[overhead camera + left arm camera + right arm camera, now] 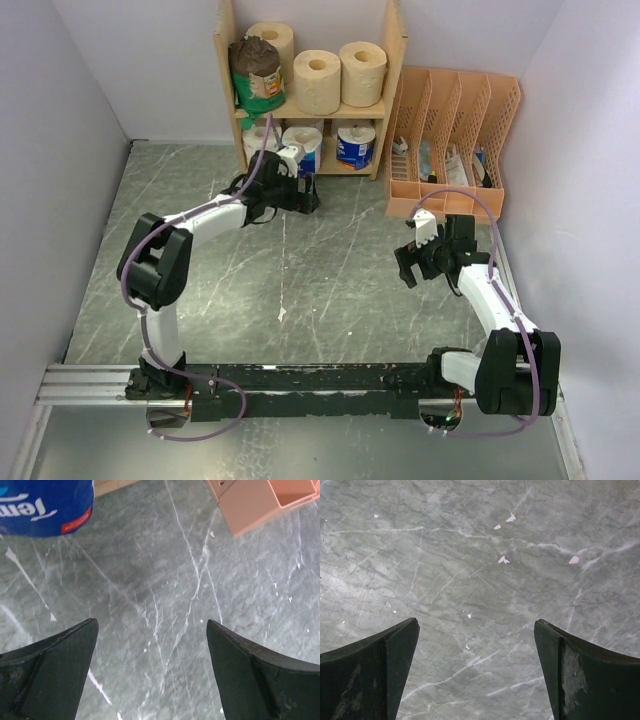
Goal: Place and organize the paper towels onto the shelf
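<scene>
The wooden shelf (392, 60) stands at the back. Its upper tier holds three tan rolls (317, 80) and a green-and-brown wrapped roll (257, 72). Its lower tier holds a white roll (258, 137) and two blue-wrapped rolls (355, 144). My left gripper (306, 192) is open and empty just in front of the lower tier; its wrist view shows a blue-wrapped roll (45, 505) at the upper left and bare table between the fingers (55, 665). My right gripper (408, 262) is open and empty over the table at the right, with only marble between its fingers (375, 670).
A peach-orange slotted file organizer (450, 135) stands right of the shelf, and its corner shows in the left wrist view (260, 505). White walls close in the grey marble table (330, 290) on three sides. A rail (300, 385) carries both arm bases at the near edge.
</scene>
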Available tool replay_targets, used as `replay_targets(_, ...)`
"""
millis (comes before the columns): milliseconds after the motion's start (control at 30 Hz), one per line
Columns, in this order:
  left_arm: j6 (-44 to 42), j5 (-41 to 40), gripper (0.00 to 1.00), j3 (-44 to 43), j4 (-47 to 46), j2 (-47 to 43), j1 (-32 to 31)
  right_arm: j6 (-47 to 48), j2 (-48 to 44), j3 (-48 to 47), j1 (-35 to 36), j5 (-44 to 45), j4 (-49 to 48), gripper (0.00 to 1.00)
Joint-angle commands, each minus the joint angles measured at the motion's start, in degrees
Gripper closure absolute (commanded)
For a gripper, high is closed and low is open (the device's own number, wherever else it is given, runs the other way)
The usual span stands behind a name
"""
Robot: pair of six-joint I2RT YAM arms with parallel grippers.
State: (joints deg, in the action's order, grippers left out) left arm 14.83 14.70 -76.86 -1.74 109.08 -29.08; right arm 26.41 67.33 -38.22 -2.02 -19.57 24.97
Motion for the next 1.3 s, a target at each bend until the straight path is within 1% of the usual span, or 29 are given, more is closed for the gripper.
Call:
replay_targets(0, 0.6, -4.5, 0.0, -3.6, -9.4, 3.3, -1.0, 0.2, 0.1, -0.4, 0.3, 0.9, -0.3, 0.0)
replay_targets(200, -2.1, -6.4, 0.0, -9.7, -10.7, 8.8, -1.0, 0.2, 0.4, -0.4, 0.3, 1.4, -0.6, 0.0)
replay_targets(333, -5.0, -9.5, 0.0, -13.6, -11.0, 11.7, -1.1, -0.2, 0.4, -0.3, 0.3, 2.2, -1.2, 0.0)
replay_targets(467, -7.4, -10.6, 0.0, -16.7, -11.1, 14.1, -1.0, -1.8, 0.1, -0.1, 0.3, 4.6, -2.9, 0.0)
replay_targets(533, -8.1, -10.0, 0.0, -18.3, -11.2, 15.3, -1.0, -4.7, -0.3, 0.3, 0.3, 7.8, -5.3, 0.0)
replay_targets(700, -8.2, -9.3, 0.0, -23.5, -10.0, 18.5, -1.0, -11.7, -1.6, 0.3, 0.3, 19.1, -11.2, 0.0)
replay_targets(833, -8.3, -9.0, 0.0, -26.9, -9.1, 20.6, -1.0, -15.5, -1.6, 0.2, 0.3, 26.4, -14.3, 0.0)
replay_targets(967, -8.4, -8.6, 0.0, -28.8, -7.3, 20.5, -1.0, -16.9, -1.9, -0.1, 0.3, 30.4, -15.6, 0.0)
replay_targets(1033, -8.9, -8.3, 0.0, -28.7, -6.3, 19.5, -1.3, -16.8, -2.5, 0.2, 0.3, 30.8, -16.2, 0.0)
replay_targets(1167, -11.5, -10.6, 0.0, -27.7, -4.8, 16.3, -2.6, -16.2, -2.8, 0.5, 0.4, 30.9, -16.8, 0.0)
replay_targets(1267, -11.3, -10.7, 0.0, -27.8, -3.3, 14.6, -3.0, -16.0, -2.7, 0.5, 0.6, 31.1, -16.7, 0.0)
